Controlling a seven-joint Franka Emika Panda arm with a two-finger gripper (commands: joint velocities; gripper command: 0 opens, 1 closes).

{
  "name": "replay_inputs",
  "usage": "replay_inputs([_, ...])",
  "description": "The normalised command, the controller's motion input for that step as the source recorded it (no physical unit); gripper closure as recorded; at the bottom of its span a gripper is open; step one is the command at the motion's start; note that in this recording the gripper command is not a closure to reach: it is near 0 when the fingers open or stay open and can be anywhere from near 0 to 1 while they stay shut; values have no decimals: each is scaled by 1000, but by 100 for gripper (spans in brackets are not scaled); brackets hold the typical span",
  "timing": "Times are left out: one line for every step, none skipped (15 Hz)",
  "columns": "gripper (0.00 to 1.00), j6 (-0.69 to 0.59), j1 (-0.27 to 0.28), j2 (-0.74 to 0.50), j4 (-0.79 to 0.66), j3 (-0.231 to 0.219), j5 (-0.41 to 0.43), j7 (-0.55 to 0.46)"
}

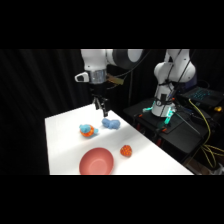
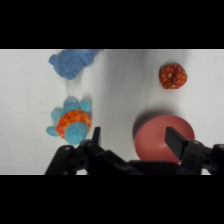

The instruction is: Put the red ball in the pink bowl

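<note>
White table [image 1: 60,135] carries everything, with the pink bowl [image 1: 96,162] at its near edge as the largest object. Above the far side hangs the gripper [image 1: 101,106], fingers spread apart and empty, over the light blue lumpy toy [image 1: 110,123] and the orange-and-blue toy [image 1: 87,131]. Smallest, the red ball [image 1: 125,150] rests on the table just beside the bowl, outside it.

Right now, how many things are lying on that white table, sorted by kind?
Bowls: 1, the pink bowl
Balls: 1, the red ball
Soft toys: 2, the orange-and-blue toy and the light blue toy
Total: 4
</note>
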Motion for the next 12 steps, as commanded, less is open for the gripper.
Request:
replay_inputs([0, -16, -11, -1, 10, 13, 0, 1])
replay_inputs([0, 13, -24, 27, 30, 2, 8, -10])
replay_inputs([0, 47, -24, 82, 77, -7, -34, 60])
replay_inputs([0, 61, -22, 117, 106, -8, -35, 68])
replay_inputs([0, 64, -19, 144, 125, -4, -17, 62])
replay_inputs([0, 97, -3, 198, 154, 8, -16, 82])
replay_inputs([0, 115, 14, 244, 181, 25, -5, 84])
replay_inputs([0, 134, 34, 261, 184, 39, -14, 99])
replay_inputs([0, 127, 57, 273, 190, 54, -28, 108])
replay_inputs([0, 135, 72, 256, 168, 60, -37, 114])
replay_inputs([0, 119, 91, 227, 145, 71, -39, 117])
replay_inputs([0, 110, 97, 203, 135, 74, -35, 110])
